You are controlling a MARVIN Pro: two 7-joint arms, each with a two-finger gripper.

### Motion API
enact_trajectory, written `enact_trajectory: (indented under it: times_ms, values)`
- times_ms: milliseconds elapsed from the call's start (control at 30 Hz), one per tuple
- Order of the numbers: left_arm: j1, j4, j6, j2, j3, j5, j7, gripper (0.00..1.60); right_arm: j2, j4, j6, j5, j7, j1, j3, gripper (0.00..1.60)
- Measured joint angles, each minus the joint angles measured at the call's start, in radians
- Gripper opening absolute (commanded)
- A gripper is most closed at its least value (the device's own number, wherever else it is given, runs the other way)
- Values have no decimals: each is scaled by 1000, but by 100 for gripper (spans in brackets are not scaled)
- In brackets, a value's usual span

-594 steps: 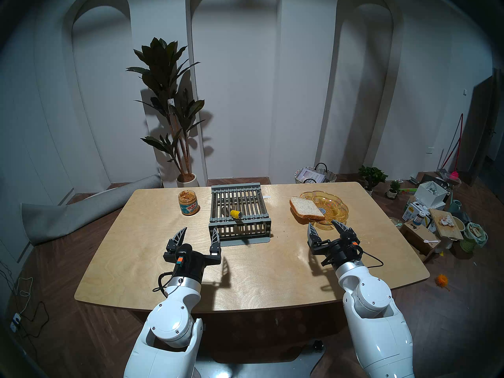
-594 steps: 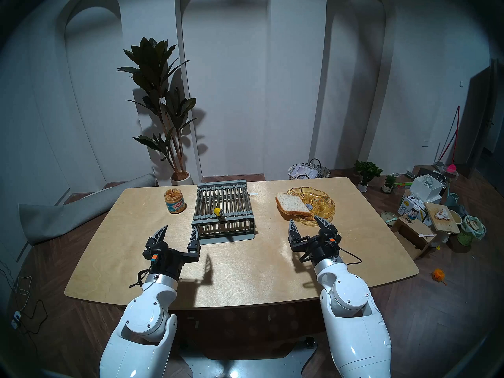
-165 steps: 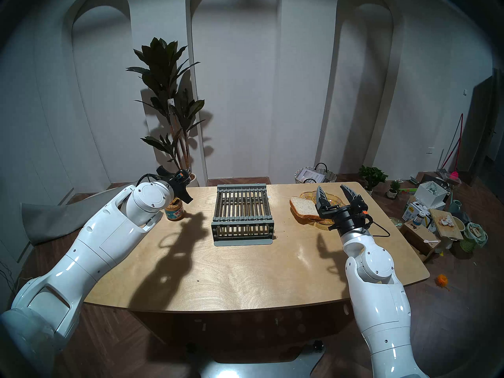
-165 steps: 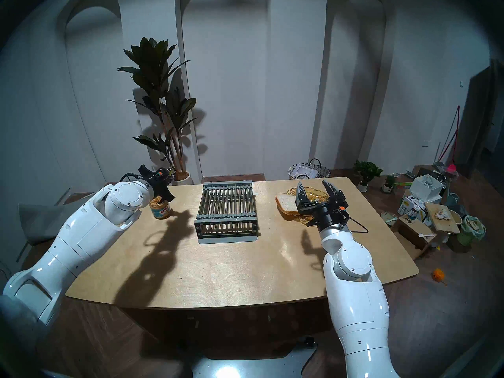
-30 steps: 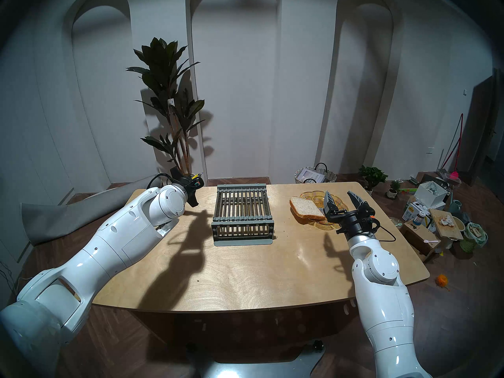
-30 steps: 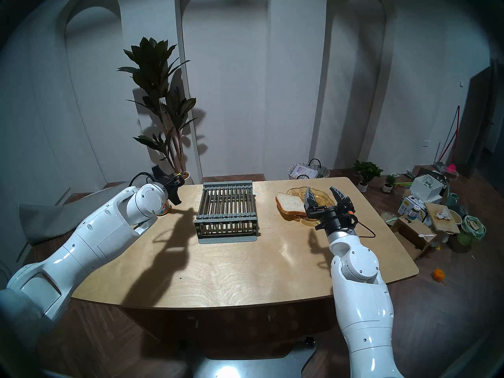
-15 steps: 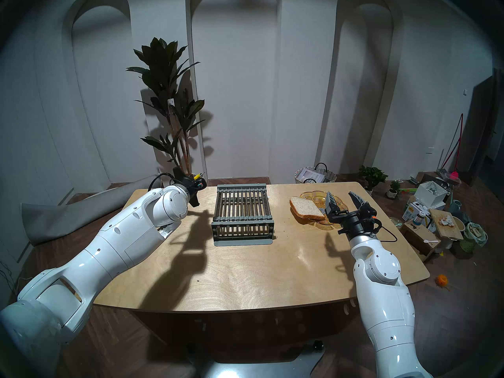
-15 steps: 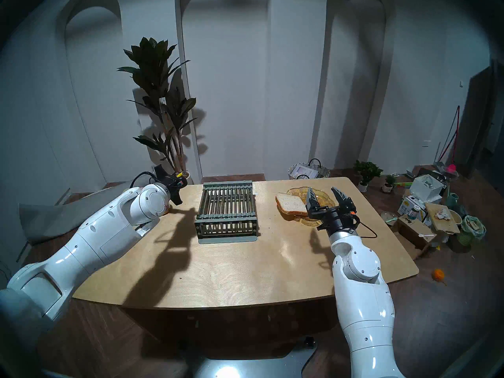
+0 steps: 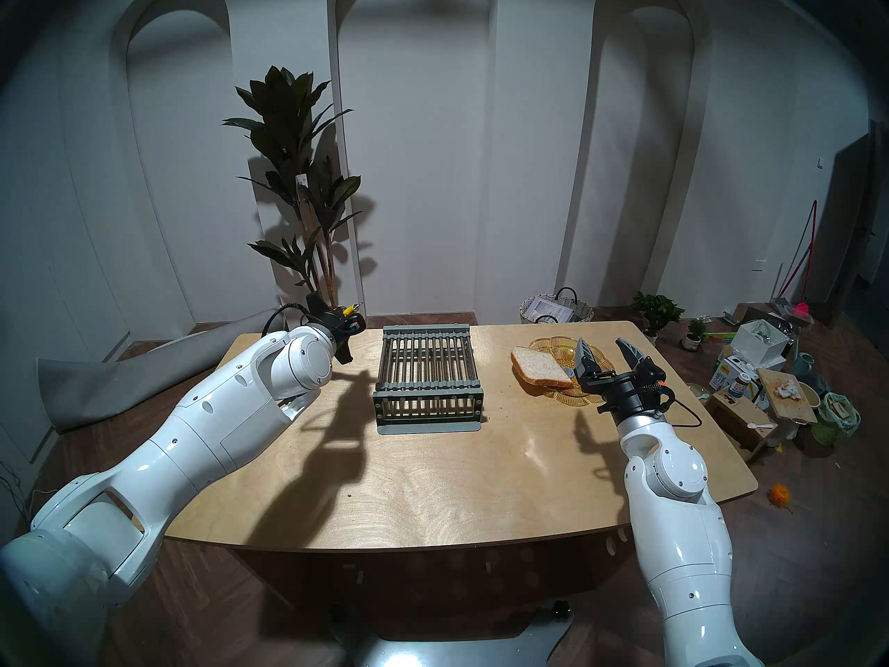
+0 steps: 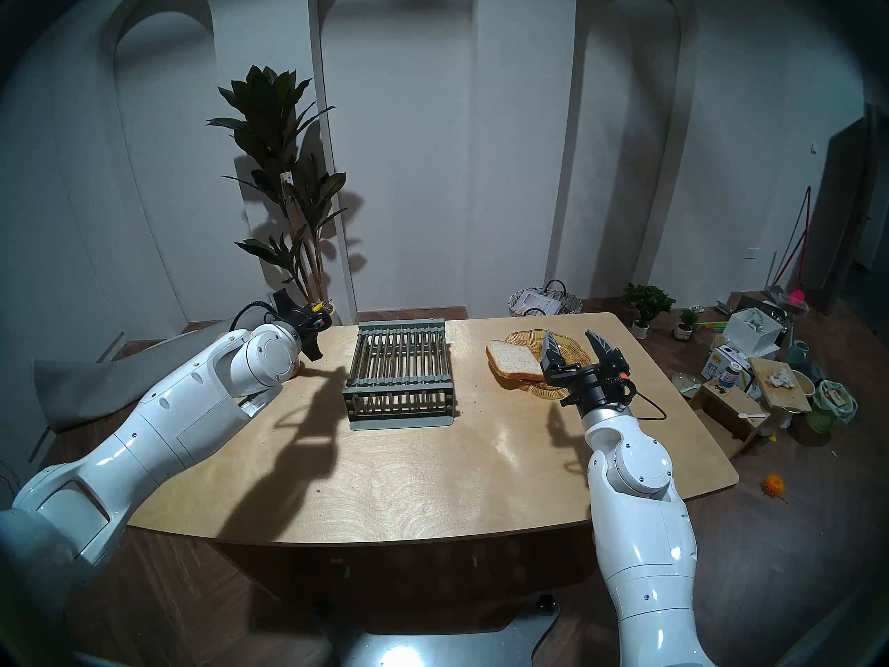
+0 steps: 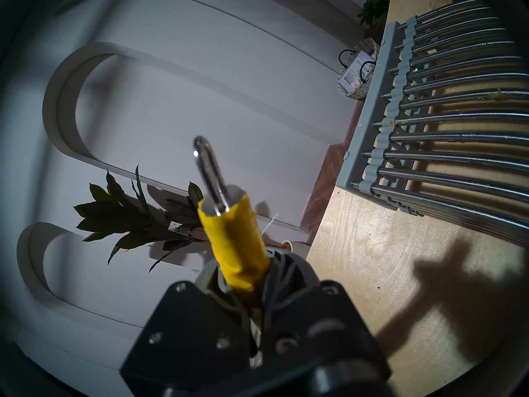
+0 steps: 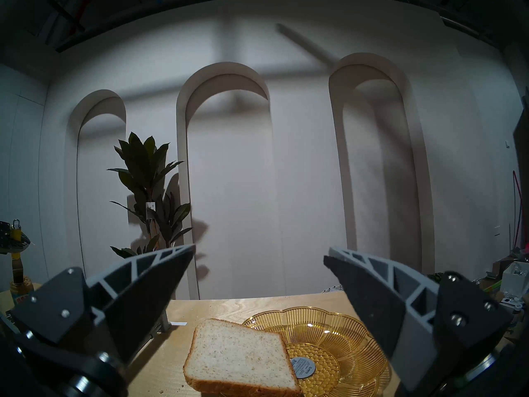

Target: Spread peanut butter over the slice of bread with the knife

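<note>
The left gripper (image 11: 243, 284) has its fingers pinching the stubby yellow handle of the small knife (image 11: 234, 239); the handle's end, with a metal loop on it, sticks up past the fingers, and in the right wrist view the blade hangs down from them into the small clear jar of tan peanut butter (image 12: 20, 286). This gripper is over the counter's far left corner, and the white left arm (image 9: 298, 367) hides most of the jar in the head views.

The right gripper (image 9: 607, 355) has its grey fingers (image 12: 160, 276) spread wide with nothing between them. It hangs above the counter near the right edge, just on the near side of the amber glass scalloped dish (image 9: 596, 358).

The square slice of pale speckled bread with a brown crust (image 9: 541, 365) lies tilted, its right part resting on the dish's left rim and its left part over the counter.

The grey slatted rack (image 9: 428, 367) stands at the middle of the far edge of the pale wooden counter (image 9: 433, 483), between jar and dish, with small tan smears on its bars.
</note>
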Motion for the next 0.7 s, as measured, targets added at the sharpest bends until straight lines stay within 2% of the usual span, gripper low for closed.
enact_trajectory:
  times_ms: [500, 700]
  values:
    - [-5, -30, 0, 7, -11, -4, -5, 0, -3, 8, -1, 0, 4, 7, -2, 160]
    - [12, -76, -25, 17, -45, -67, -7, 0, -7, 7, -2, 0, 2, 8, -6, 160]
